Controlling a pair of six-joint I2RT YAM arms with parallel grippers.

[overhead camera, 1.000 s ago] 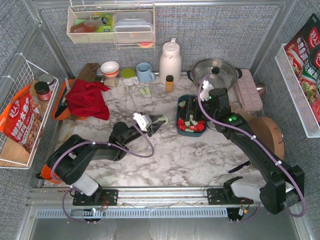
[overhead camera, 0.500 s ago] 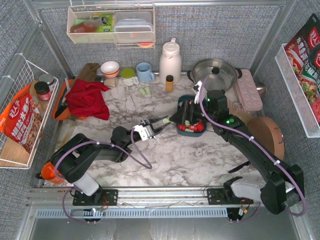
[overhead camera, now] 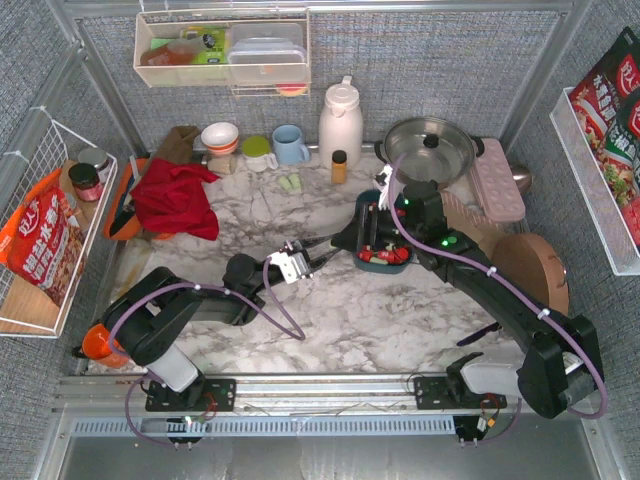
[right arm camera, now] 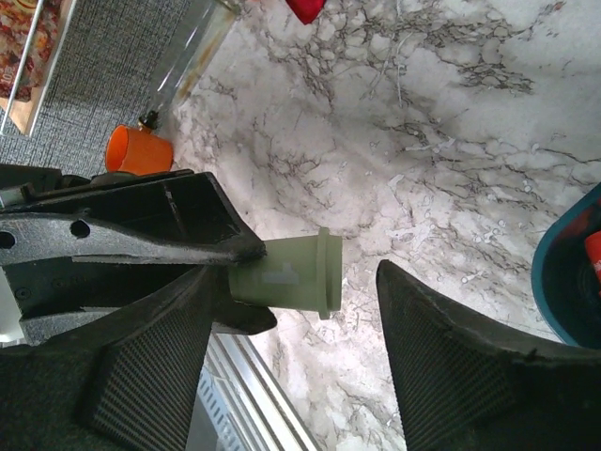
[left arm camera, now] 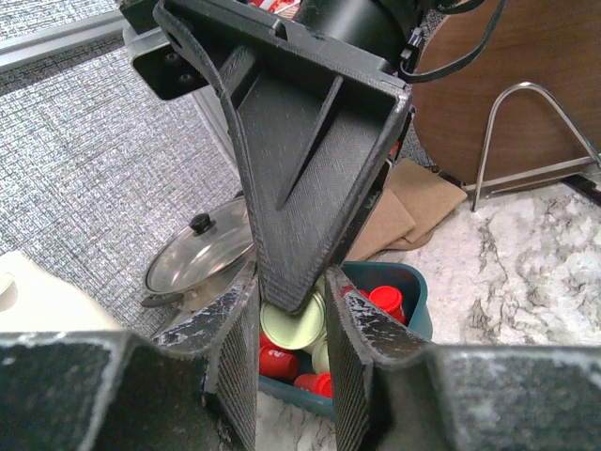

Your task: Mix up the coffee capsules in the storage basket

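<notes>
top external view: the left gripper [overhead camera: 322, 247] extends across the counter [overhead camera: 350, 320] toward the storage basket [overhead camera: 376, 265], and the right gripper [overhead camera: 352, 234] meets it just beside the basket's left rim. the two meet above the counter, apparently so that an item can pass between them. red capsules [overhead camera: 388, 254] show at the near end of the basket; the right arm hides the rest of its contents. left wrist view: the left gripper [left arm camera: 293, 303] is closed to a narrow gap on a mint green capsule [left arm camera: 299, 324], seen end-on. one finger of the right gripper points down in front, its tip at the capsule's upper edge. the basket [left arm camera: 418, 299] lies just behind with red capsules [left arm camera: 387, 299] inside, so the held capsule is short of the basket, not in it. right wrist view: the right gripper [right arm camera: 305, 282] stands wide open and holds nothing, one finger to each side of the capsule [right arm camera: 286, 275] and neither touching it. the capsule projects sideways from the left gripper's fingertip, flange outward, which leaves its body free for a second grip. the basket's corner [right arm camera: 554, 282] shows at the right edge. judgement: a handover is being set up; the next move calls for closing the right gripper before the left lets go.
</notes>
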